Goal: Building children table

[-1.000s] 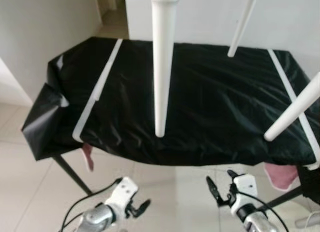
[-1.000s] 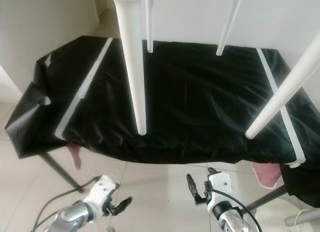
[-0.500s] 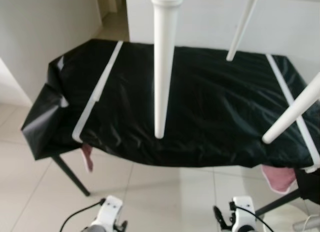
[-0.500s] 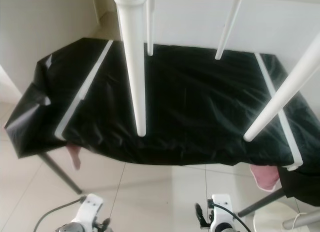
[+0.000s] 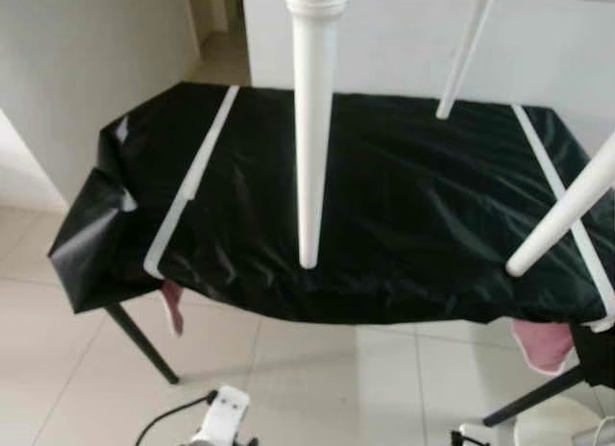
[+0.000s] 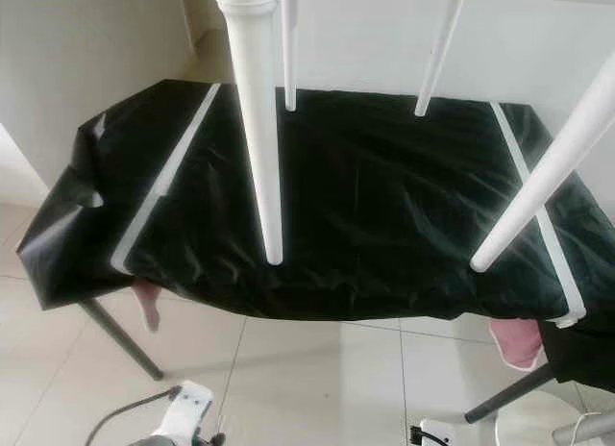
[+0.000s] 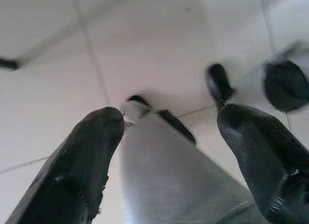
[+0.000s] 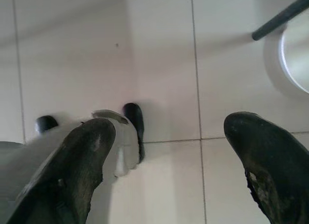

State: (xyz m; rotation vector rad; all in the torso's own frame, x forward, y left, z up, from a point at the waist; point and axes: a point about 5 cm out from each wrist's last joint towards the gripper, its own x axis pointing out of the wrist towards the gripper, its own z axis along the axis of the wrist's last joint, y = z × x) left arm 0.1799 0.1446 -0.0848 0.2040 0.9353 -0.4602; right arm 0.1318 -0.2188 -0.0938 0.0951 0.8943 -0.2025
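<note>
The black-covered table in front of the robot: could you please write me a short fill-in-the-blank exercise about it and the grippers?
1. The work table is covered with a sheet coloured ____.
2. The strips of tape across that sheet are ____ in colour.
3. The white legs of the children table taper to their ends, which point ____.
4. In the wrist views, the left gripper and right gripper both point at the tiled floor with fingers ____.

Missing words: black; white; down; open

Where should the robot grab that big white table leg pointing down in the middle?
Probably partway up the nearest white leg, coming from the robot's side. It stands upright and tapers to a thin tip on the black sheet, so open jaws could close around its round shaft where it is thicker.
</note>
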